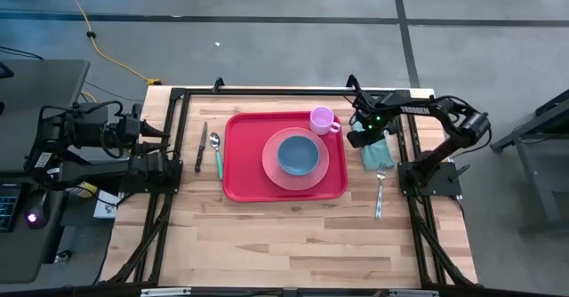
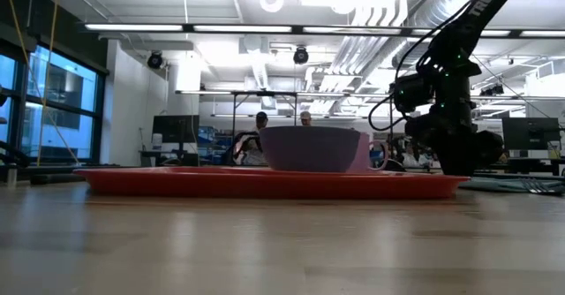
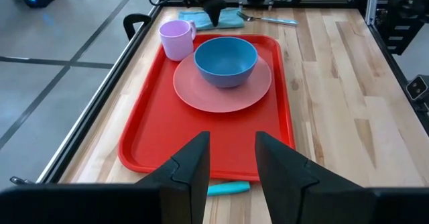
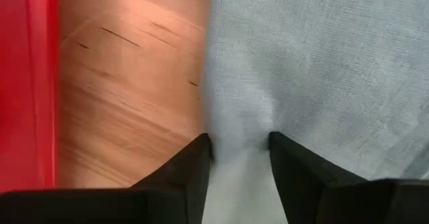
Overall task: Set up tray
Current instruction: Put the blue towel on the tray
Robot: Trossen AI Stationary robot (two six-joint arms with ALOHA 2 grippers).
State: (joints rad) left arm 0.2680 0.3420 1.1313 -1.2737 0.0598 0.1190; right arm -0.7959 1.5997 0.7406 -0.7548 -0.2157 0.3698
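Between the right gripper's (image 4: 238, 150) parted fingers (image 4: 194, 167) lies the edge of a teal napkin (image 4: 322, 70), probably touched for a pinch, just beside the tray (image 1: 240, 168), mid-table, holding plate (image 1: 311, 177), bowl (image 1: 297, 155) and cup (image 1: 322, 119). Off at the table's left edge, the left gripper (image 3: 231, 160) waits, fingers spread.

The right arm reaches in over the worktop's (image 1: 293, 235) right side, its end effector (image 4: 238, 143) pointing straight down, fingers parted. The left arm waits folded back at the worktop's left edge, its end effector (image 3: 231, 153) open.
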